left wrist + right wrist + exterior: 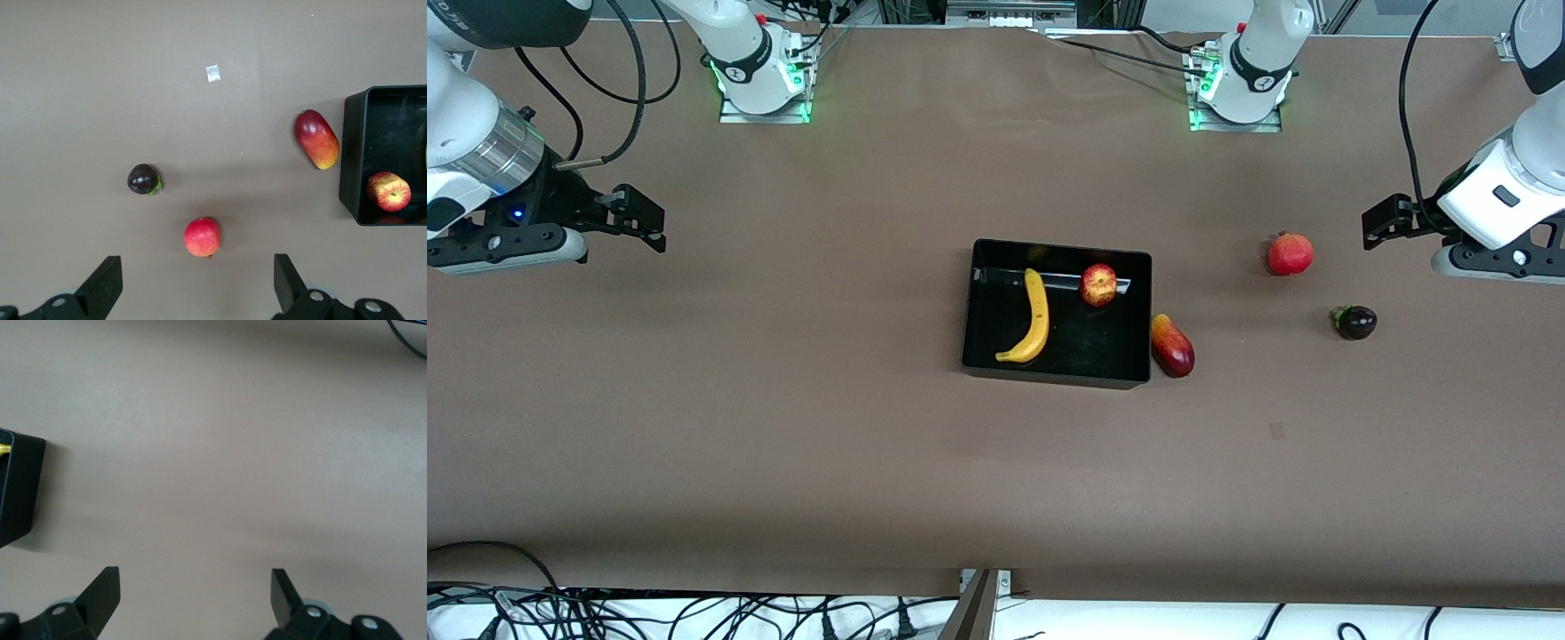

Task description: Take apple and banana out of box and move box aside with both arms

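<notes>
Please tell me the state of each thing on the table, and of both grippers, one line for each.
box: open-top, on the table, holds two fruits.
banana: lying in the box.
apple: in the box.
mango: on the table beside the box.
pomegranate: on the table.
dark purple fruit: on the table.
left gripper: open, empty, above the pomegranate.
right gripper: open, empty, over bare table.

High front camera facing the robots, both wrist cameras looking down, all sharing the box (1056, 369).
</notes>
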`<act>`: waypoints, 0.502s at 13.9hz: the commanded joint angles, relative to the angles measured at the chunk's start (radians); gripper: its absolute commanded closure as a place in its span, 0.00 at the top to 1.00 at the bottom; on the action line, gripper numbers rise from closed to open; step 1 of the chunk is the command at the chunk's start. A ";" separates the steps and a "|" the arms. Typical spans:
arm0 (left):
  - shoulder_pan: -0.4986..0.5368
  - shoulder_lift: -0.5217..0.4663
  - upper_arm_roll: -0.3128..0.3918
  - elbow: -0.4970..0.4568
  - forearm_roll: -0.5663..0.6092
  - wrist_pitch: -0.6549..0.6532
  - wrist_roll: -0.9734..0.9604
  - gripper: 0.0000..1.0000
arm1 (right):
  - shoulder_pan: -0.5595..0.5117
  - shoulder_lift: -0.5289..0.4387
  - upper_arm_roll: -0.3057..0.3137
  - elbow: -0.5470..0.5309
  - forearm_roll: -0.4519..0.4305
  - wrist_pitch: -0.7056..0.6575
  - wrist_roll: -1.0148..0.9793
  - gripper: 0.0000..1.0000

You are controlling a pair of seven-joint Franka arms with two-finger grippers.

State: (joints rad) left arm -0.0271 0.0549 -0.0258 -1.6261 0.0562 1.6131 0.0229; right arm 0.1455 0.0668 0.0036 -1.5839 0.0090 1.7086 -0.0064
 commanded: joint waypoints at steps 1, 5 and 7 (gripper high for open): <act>-0.002 -0.012 -0.002 -0.002 -0.022 0.002 0.012 1.00 | -0.004 -0.002 0.007 0.005 -0.015 -0.007 0.002 1.00; -0.011 0.023 -0.003 0.051 -0.027 -0.062 0.015 1.00 | -0.006 -0.002 0.006 0.005 -0.015 -0.009 0.003 1.00; -0.026 0.032 -0.028 0.046 -0.047 -0.149 0.015 1.00 | -0.006 -0.002 0.006 0.005 -0.015 -0.009 0.003 1.00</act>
State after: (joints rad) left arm -0.0405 0.0615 -0.0346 -1.6114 0.0500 1.5430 0.0242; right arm 0.1455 0.0668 0.0035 -1.5839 0.0089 1.7080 -0.0064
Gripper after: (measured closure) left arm 0.000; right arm 0.000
